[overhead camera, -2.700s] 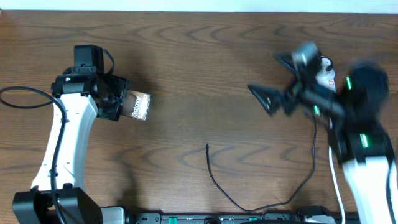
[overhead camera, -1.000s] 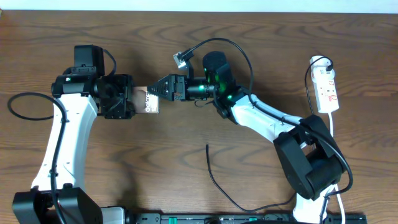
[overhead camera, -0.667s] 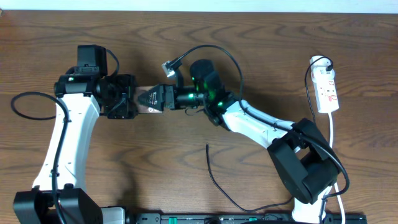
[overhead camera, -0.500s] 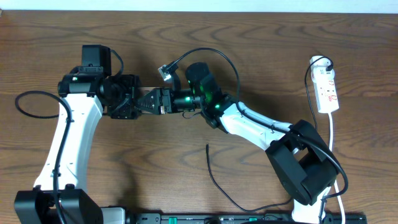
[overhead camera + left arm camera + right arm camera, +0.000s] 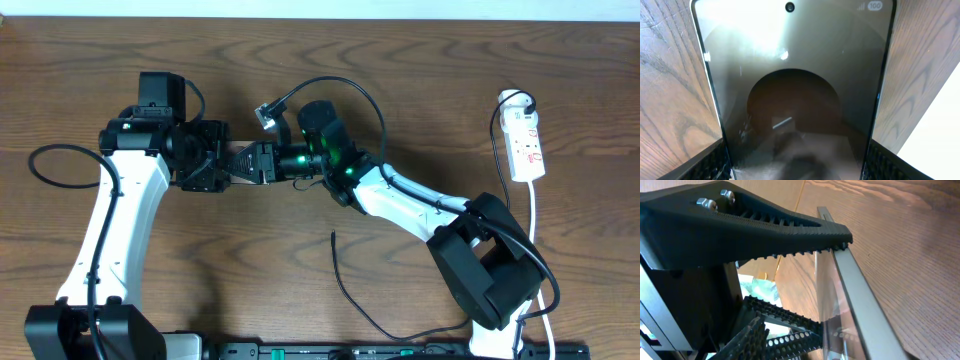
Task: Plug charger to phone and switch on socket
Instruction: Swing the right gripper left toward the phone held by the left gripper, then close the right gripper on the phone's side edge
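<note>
Left hand [image 5: 208,166] grips the phone [image 5: 790,100] over the table [image 5: 420,60], left of centre; right hand [image 5: 240,163] straddles its free end, grip impossible to confirm. Right should squeeze squarely on the edges before left releases.

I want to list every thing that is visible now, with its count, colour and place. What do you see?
phone: one, grey-brown, centre-left, between both grippers
charger: one, thin black cable, front centre, tip lying free
socket: one, white strip with red marks, far right
table: one, brown wood
left gripper: one, black, shut on the phone
right gripper: one, black, jaws around the phone's other end
</note>
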Tool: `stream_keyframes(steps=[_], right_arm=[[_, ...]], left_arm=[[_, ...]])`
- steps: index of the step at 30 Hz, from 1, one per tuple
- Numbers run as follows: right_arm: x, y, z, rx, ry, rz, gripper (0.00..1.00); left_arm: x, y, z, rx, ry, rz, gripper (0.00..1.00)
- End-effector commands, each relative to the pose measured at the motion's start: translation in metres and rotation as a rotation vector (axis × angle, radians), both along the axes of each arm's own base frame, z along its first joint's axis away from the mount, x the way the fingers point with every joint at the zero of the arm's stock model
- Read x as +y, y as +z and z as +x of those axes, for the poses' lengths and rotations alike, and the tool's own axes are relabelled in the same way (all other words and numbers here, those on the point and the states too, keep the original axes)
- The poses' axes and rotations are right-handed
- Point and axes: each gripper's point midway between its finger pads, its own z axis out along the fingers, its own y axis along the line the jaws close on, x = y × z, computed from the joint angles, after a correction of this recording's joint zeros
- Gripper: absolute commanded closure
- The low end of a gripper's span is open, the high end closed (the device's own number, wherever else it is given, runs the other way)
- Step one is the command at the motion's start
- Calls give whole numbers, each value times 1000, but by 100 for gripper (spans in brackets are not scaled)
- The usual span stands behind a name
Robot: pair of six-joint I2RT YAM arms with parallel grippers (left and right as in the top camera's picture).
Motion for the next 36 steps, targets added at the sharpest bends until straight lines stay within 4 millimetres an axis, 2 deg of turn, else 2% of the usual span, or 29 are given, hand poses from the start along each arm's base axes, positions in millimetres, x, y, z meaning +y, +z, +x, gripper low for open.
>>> stream_keyframes(steps=[1, 9, 19, 31, 36], right_arm=[[3, 3, 0, -20, 2, 4, 58], [3, 2, 0, -31, 7, -2, 63], [3, 2, 0, -30, 8, -2, 65], [3, 1, 0, -29, 7, -4, 77], [3, 1, 0, -29, 8, -4, 87]], left_arm=[[-10, 3, -1, 0, -16, -41, 93], [-11, 3, -1, 0, -18, -42, 92], [-25, 4, -2, -11, -61, -41, 93], [-25, 4, -2, -11, -61, -41, 93], [-25, 4, -2, -11, -61, -41, 93]])
